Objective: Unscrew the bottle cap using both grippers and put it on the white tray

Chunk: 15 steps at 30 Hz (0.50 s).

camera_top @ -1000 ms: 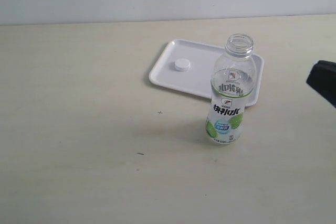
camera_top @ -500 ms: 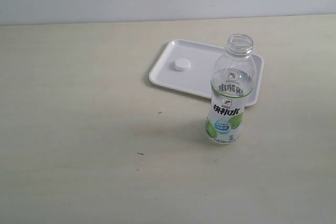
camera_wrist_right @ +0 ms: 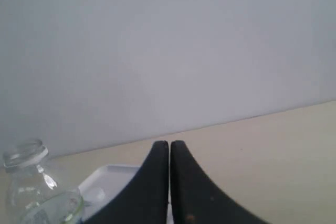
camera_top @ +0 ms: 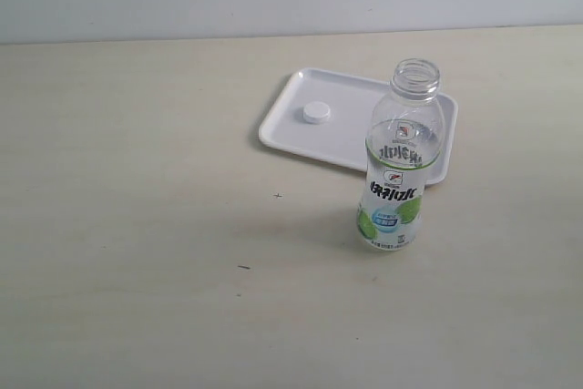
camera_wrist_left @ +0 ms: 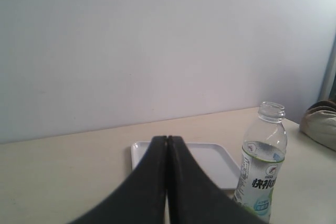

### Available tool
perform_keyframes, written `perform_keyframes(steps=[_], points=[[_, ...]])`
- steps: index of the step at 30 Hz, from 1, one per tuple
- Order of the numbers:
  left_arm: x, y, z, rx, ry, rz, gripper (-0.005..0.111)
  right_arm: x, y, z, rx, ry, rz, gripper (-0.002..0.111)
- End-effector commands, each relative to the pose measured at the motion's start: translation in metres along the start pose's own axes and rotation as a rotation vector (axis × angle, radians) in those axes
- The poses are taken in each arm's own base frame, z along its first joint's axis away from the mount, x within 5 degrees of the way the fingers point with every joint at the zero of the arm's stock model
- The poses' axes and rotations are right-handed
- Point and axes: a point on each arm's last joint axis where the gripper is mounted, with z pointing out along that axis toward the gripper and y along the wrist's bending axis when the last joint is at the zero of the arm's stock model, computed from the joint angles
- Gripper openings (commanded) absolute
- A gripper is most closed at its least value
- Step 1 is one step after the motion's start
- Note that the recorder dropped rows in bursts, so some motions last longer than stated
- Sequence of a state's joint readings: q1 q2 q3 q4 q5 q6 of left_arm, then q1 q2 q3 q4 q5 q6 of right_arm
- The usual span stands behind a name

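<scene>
The clear bottle (camera_top: 397,170) with its white-and-green label stands upright and uncapped on the table, just in front of the white tray (camera_top: 364,143). The small white bottle cap (camera_top: 316,113) lies on the tray's left part. Neither gripper shows in the exterior view. In the left wrist view my left gripper (camera_wrist_left: 167,140) is shut with nothing between its black fingers; the tray (camera_wrist_left: 215,161) and bottle (camera_wrist_left: 264,166) lie beyond it. My right gripper (camera_wrist_right: 169,144) is likewise shut and empty, with the bottle's open neck (camera_wrist_right: 23,156) and the tray (camera_wrist_right: 113,182) off to its side.
A pale wall rises behind the cream table (camera_top: 137,225). A beige rounded object (camera_wrist_left: 320,124) sits at the table's far edge in the left wrist view.
The black gripper seen at the right edge of the exterior view earlier has withdrawn out of view. Bottle, cap and tray have not moved.
</scene>
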<state>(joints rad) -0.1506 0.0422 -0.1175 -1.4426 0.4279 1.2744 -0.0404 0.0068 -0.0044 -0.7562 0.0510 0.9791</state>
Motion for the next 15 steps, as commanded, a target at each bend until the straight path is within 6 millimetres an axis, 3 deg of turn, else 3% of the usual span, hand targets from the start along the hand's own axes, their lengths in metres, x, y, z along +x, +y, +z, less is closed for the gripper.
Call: perform_keyframes(steps=[1,15], points=[[-0.0002,-0.0007,-0.0005,0.005,-0.004,0.002,0.000,0.0073,0.0008,-0.0006,-0.013,0.064,-0.138,0.002],[-0.0002,-0.0007,-0.0005,0.005,-0.004,0.002,0.000,0.0066,0.0000,-0.0006,-0.005,0.058,-0.141,0.002]])
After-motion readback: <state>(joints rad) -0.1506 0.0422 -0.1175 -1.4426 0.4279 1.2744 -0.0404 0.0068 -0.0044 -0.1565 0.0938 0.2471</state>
